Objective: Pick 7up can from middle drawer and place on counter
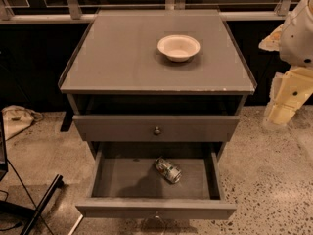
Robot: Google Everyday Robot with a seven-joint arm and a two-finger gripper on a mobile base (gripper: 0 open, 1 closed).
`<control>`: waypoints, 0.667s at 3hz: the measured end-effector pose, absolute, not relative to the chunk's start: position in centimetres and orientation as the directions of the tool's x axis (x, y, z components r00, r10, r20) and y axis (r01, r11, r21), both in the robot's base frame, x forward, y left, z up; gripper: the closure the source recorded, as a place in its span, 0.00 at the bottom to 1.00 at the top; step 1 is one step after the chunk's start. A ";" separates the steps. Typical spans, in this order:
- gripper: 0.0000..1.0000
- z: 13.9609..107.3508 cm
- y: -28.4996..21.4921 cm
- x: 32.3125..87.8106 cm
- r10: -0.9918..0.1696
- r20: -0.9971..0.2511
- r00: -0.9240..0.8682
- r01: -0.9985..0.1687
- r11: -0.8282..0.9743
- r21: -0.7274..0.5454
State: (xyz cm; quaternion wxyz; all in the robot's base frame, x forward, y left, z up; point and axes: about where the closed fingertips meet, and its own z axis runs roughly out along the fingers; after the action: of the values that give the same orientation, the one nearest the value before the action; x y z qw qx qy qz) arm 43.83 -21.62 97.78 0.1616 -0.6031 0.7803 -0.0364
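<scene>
The 7up can (168,170) lies on its side in the middle drawer (195,209), right of centre toward the back. The drawer is pulled fully out toward me. The counter (122,58) is the grey cabinet top above it. My arm hangs at the right edge of the view, beside the cabinet and level with the counter's front corner. Its pale gripper (282,112) points down over the floor, well apart from the can and the drawer.
A white bowl (178,47) stands on the counter, right of centre, about midway between front and back. The upper drawer front with a round knob (156,129) overhangs the back of the open drawer. A black stand leg (41,199) and a pale bag (17,119) lie on the floor at left.
</scene>
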 end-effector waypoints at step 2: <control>0.00 97.4 -21.4 43.3 -0.944 -0.237 -0.230 -0.913 0.293 -0.283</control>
State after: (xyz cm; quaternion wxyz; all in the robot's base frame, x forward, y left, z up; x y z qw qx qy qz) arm 43.34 -21.42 97.36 0.1830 -0.5931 0.7829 -0.0420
